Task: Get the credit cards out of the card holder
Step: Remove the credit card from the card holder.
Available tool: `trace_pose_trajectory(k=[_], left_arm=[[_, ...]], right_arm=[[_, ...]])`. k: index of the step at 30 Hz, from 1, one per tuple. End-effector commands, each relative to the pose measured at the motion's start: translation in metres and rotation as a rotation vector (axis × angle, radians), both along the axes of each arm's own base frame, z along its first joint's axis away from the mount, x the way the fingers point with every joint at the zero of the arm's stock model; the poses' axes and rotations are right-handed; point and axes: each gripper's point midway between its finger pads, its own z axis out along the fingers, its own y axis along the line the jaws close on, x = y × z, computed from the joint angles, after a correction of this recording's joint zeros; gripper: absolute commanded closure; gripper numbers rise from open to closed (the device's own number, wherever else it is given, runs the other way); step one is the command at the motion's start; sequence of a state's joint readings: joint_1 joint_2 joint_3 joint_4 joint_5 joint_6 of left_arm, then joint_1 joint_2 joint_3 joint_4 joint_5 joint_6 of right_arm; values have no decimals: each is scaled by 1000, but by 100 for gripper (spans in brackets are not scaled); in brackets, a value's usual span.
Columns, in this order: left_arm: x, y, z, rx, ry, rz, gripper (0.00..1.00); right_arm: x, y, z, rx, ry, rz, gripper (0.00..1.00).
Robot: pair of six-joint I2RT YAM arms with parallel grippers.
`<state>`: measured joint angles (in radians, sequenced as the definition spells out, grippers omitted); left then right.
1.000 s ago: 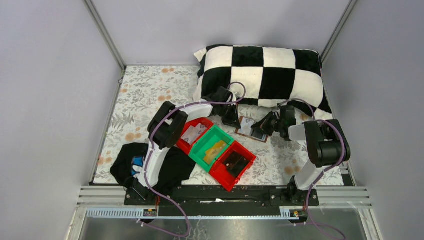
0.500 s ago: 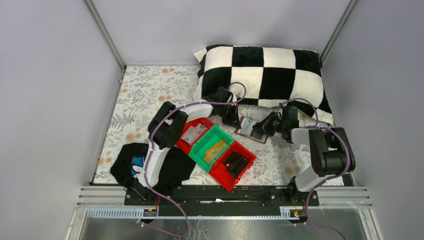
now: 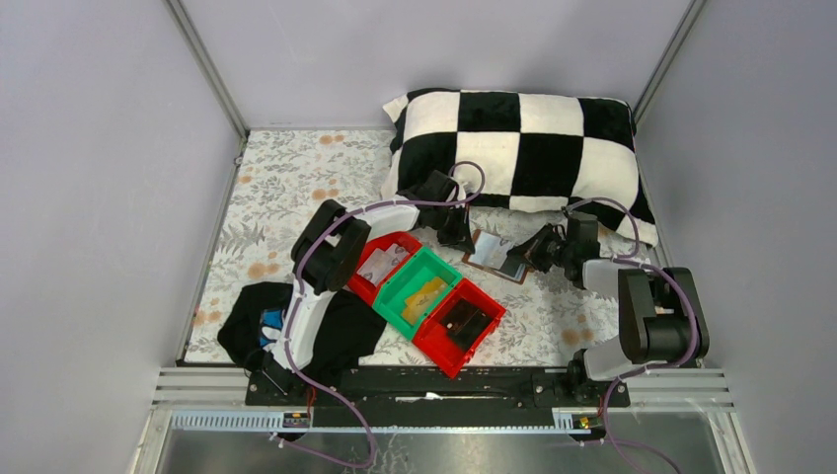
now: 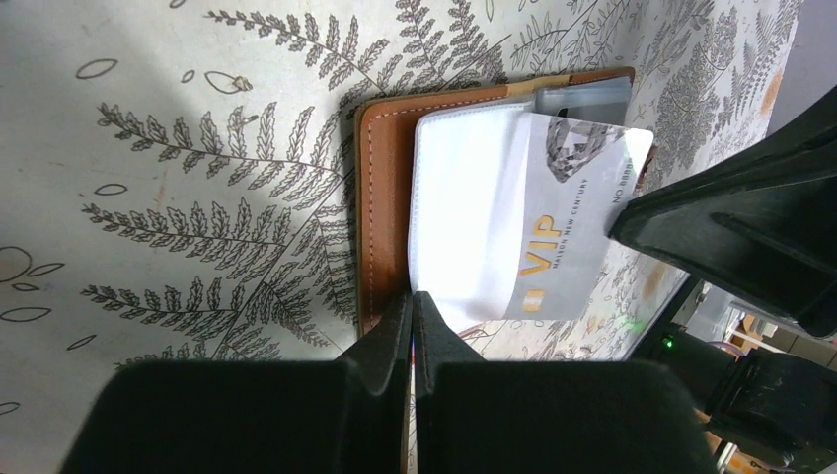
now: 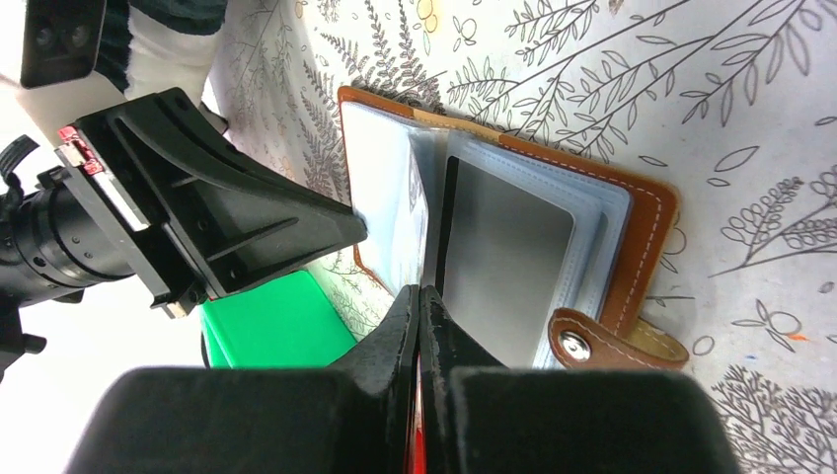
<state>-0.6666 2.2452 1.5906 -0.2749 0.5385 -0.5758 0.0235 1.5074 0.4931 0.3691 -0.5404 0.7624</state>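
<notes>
Top external: the card holder (image 3: 496,252) lies open on the table (image 3: 286,188), just in front of the checkered pillow (image 3: 523,148), and both arms reach in on it from either side. Pale flat pieces show in the far red bin (image 3: 400,239), but it's too small here to call them cards. Left wrist: now it gets clear. A silver credit card (image 4: 568,227) marked VIP sits askew across the holder's white panel, one end poking past the brown border, so it looks partly drawn out but not free. The left jaws are clenched tight, with nothing visible between them. Their tips are down at the near edge of the holder, where white panel meets leather. That reads as pinning the holder in place, not grabbing. On the right of this view the dark right jaws meet the far edge of the VIP card. Right wrist: the right jaws are squeezed fully together, tips right at the lower edge of a thin sheet standing up from the holder's middle. By the look of it that's the VIP card, pinched and coming up. A second card (image 5: 503,267), grey, sits flat in its clear sleeve beside the snap strap. So the extraction looks underway with one card, and at least one more is left inside.
</notes>
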Motion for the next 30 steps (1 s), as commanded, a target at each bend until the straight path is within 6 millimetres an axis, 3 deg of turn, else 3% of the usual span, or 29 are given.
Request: trace_pose_trajectory(k=[1, 4, 7, 12, 17, 30], left_arm=[[16, 4, 12, 3, -75, 10, 100], [18, 3, 18, -2, -88, 6, 100], [19, 2, 26, -5, -103, 2, 75], [23, 5, 45, 12, -146, 9, 57], [18, -5, 69, -18, -180, 0, 55], [2, -25, 95, -134, -138, -87, 46]], right_arm=[[-1, -7, 10, -32, -43, 10, 100], [-3, -11, 10, -34, -44, 6, 100], [-2, -15, 10, -31, -40, -3, 100], [-3, -14, 11, -29, -44, -2, 100], [-1, -13, 15, -22, -56, 8, 100], [-1, -11, 39, -19, -115, 26, 100]])
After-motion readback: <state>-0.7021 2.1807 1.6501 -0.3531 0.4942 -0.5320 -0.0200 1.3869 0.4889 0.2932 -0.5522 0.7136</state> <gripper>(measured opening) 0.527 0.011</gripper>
